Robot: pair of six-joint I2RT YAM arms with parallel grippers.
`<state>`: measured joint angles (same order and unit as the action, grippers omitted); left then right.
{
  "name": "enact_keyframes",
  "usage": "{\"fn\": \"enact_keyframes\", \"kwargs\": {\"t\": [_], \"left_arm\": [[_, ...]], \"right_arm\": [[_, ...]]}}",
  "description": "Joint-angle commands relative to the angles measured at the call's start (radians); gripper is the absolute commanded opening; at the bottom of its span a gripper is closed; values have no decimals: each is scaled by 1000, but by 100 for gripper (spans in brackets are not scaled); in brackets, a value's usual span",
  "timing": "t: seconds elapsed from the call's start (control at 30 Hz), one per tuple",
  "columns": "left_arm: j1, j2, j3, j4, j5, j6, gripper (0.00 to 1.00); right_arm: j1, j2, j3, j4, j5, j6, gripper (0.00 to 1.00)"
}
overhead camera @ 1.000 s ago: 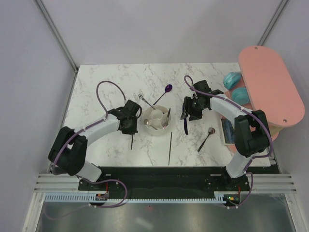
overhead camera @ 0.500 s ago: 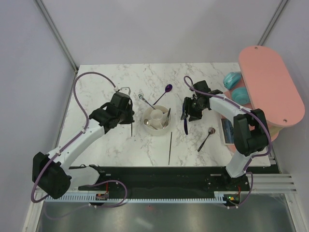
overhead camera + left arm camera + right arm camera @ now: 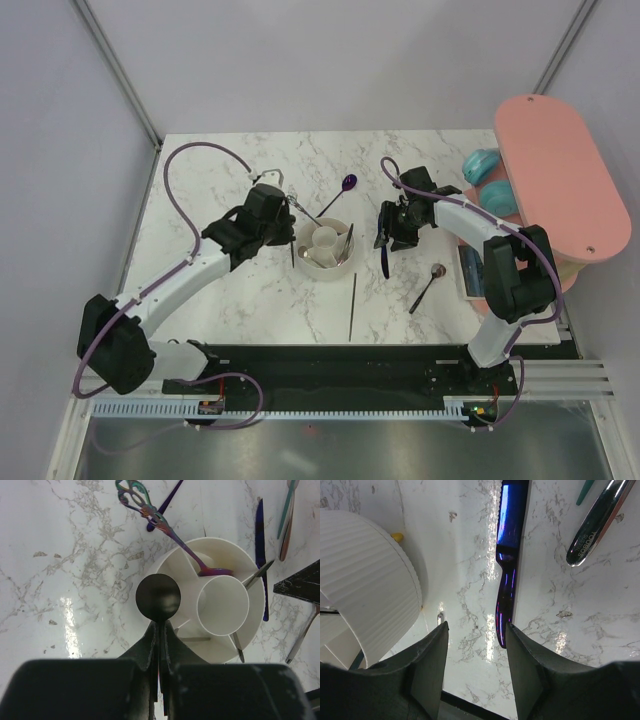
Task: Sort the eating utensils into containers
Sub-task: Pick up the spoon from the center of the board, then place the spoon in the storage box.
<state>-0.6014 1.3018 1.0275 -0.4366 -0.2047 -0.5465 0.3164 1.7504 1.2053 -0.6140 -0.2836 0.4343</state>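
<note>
Slippage is your risk: left gripper pinches the probably light, stiff black round-bowled spoon by its thin handle at the white round plastic holder rim; right gripper gapes.

Counted, top view unless noted.
- White holder: 1.
- Loose on worktop: 4, namely purple spoon, blue knife, silver spoon, black stick.
- Black spoon in left fingers: 1.
- Iridescent spoon leaning into holder: 1.
- Silver pieces in holder: at least 2.
- Slim handles in left wrist view, top right: 2.
- Teal objects: 2.
- Pink board: 1.
</note>
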Motion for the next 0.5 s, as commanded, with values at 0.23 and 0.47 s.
{"fn": "enact_keyframes", "kwargs": {"t": [0.23, 0.47], "left_arm": [[-66, 66, 106, 94, -61, -26, 2], [-86, 116, 97, 166, -104, -4, 2]], "right_arm": [[-2, -46, 13, -7, -20, 12, 57], [-2, -38, 34, -21, -23, 1, 57]]}}
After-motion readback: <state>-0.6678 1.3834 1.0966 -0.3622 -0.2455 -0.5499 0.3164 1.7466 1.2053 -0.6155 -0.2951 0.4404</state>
